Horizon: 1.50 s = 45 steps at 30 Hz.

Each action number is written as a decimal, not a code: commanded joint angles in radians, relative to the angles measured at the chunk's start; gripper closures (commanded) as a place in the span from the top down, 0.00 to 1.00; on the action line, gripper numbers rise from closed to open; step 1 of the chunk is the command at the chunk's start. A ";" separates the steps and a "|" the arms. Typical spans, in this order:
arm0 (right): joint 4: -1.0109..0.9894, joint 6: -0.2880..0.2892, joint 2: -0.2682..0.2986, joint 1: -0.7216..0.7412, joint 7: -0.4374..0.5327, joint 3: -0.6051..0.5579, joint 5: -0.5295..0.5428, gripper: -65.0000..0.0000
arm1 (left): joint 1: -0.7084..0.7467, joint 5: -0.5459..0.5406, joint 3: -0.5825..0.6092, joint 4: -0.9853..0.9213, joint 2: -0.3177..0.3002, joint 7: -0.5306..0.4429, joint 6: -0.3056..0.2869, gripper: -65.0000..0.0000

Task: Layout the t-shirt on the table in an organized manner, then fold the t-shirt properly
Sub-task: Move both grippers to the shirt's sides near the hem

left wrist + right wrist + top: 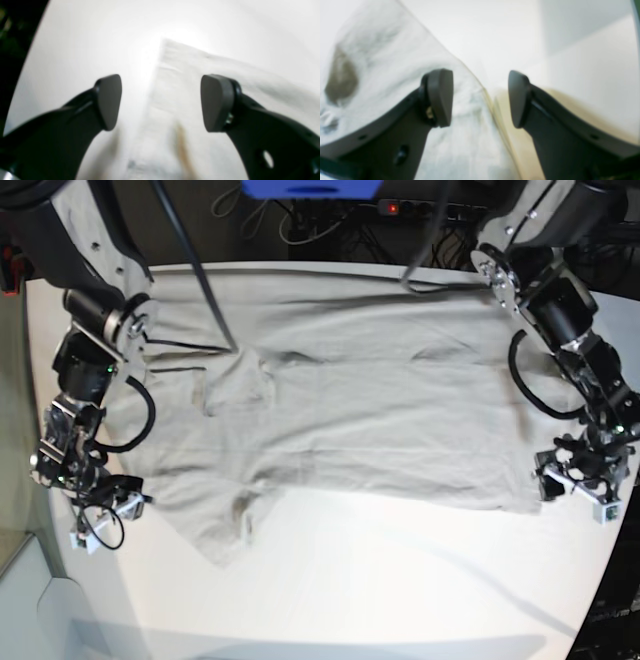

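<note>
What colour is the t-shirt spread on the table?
Plain light grey-beige t-shirt; the base view shows it best.

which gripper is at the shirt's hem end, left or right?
The left gripper, by the straight bottom hem corner of the t-shirt. The right gripper sits at the sleeve and collar end.
</note>
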 commanded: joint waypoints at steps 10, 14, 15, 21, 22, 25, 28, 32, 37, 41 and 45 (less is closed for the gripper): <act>-0.062 -0.052 -0.007 0.031 0.062 -0.004 0.015 0.54 | -0.055 -0.048 0.004 -0.118 -0.087 -0.082 0.033 0.74; -0.062 -0.052 -0.011 0.012 0.082 -0.004 0.014 0.54 | -0.060 -0.048 0.004 -0.140 -0.096 -0.082 0.033 0.74; -0.064 -0.052 -0.013 0.011 0.092 -0.004 0.014 0.54 | -0.064 -0.045 0.005 -0.143 -0.096 -0.082 0.033 0.74; -0.070 -0.053 -0.017 -0.012 0.105 -0.004 0.014 0.54 | -0.072 -0.041 0.005 -0.167 -0.097 -0.084 0.033 0.74; -0.070 -0.053 -0.017 -0.015 0.105 -0.004 0.014 0.54 | -0.073 -0.042 0.005 -0.169 -0.097 -0.084 0.033 0.74; -0.070 -0.053 -0.019 -0.039 0.105 -0.004 0.014 0.54 | -0.073 -0.041 0.005 -0.169 -0.097 -0.113 0.034 0.74; -0.070 -0.053 -0.025 -0.046 0.104 -0.004 0.014 0.54 | -0.073 -0.041 0.005 -0.184 -0.097 -0.162 0.034 0.74; -0.070 -0.053 -0.025 -0.046 0.095 -0.004 0.014 0.52 | -0.096 -0.039 0.005 -0.252 -0.113 -0.173 0.034 0.74; -0.070 -0.053 -0.024 -0.060 0.095 -0.010 0.014 0.23 | -0.120 -0.041 0.005 -0.361 -0.126 -0.208 0.034 0.74; -0.070 -0.053 -0.019 -0.068 0.095 -0.067 0.014 0.00 | -0.123 -0.039 0.005 -0.422 -0.128 -0.283 0.034 0.74; -0.069 -0.049 -0.019 -0.080 0.095 -0.088 0.014 0.00 | -0.135 -0.039 0.023 -0.464 -0.128 -0.337 0.034 0.74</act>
